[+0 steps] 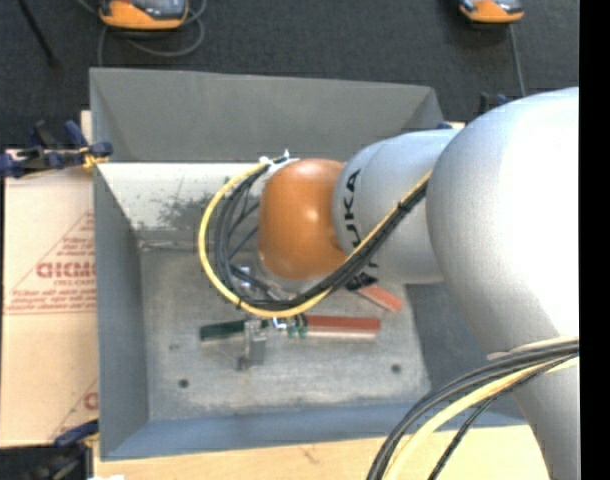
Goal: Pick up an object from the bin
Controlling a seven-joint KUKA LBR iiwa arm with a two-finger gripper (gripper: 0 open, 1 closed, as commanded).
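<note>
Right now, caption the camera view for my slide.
Gripper low in the grey bin, between a dark green piece and a red stick.

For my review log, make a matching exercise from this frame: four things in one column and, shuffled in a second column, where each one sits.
Things:
1. dark green piece
2. long red piece
3. pale orange piece
4. orange cover

Places:
A. on the wrist of the arm, over the middle of the bin
B. on the floor, leftmost of the three pieces
C. sticking out from under the arm, just above the red one in the view
D. flat on the floor, right of the green one

Pairs: 1-B, 2-D, 3-C, 4-A.
</note>
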